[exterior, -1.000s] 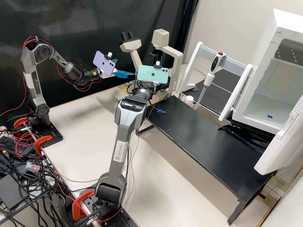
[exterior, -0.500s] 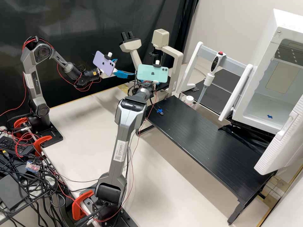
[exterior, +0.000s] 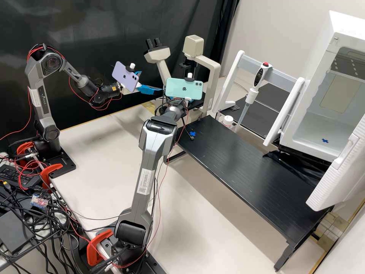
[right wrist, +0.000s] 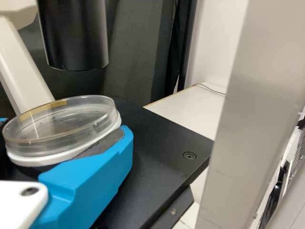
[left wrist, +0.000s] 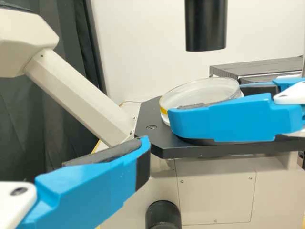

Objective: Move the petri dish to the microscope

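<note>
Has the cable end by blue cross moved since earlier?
Yes: in the high view, the cable end went from right of the blue cross to below it.

Noted: clear, glossy plastic on petri dish; smooth, matt black on stage; folded cloth in curtain; satin-looking grooves along bench.

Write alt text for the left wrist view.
The right gripper holds a clear petri dish at the microscope's black stage, beneath a dark cylinder. In the foreground, a left gripper finger lies apart from the dish.
</note>
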Tool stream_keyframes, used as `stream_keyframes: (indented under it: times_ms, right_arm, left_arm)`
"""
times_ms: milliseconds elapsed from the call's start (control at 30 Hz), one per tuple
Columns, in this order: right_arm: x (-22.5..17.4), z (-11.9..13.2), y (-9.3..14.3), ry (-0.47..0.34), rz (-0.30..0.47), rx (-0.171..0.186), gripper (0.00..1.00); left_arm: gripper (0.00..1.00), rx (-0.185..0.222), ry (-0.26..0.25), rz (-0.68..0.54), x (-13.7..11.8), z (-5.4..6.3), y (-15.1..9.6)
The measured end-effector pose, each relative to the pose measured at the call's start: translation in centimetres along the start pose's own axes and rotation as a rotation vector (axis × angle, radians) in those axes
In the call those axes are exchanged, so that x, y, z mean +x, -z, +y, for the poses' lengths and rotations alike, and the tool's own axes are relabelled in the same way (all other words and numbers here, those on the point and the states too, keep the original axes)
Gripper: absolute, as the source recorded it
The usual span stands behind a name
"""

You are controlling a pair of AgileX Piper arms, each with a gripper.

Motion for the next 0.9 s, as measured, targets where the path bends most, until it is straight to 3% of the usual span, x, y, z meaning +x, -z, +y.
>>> stream_keyframes:
  times_ms: [533, 567, 733, 900]
  right_arm:
    - [0.2, 0.6, -1.0, -0.014, -0.014, 0.023, 1.0]
    - [0.1, 0.5, -1.1, -0.013, -0.015, 0.012, 1.0]
    - [-1.2, 0.6, -1.5, -0.017, -0.015, 0.024, 1.0]
    - [-4.1, 0.6, -1.5, 0.006, 0.01, 0.007, 1.0]
  left_arm:
    - [1.0, 0.0, 0.0, 0.0, 0.0, 0.0, 0.0]
    - [1.0, 0.0, 0.0, 0.0, 0.0, 0.0, 0.0]
    - [1.0, 0.0, 0.0, 0.0, 0.0, 0.0, 0.0]
    - [1.0, 0.0, 0.0, 0.0, 0.0, 0.0, 0.0]
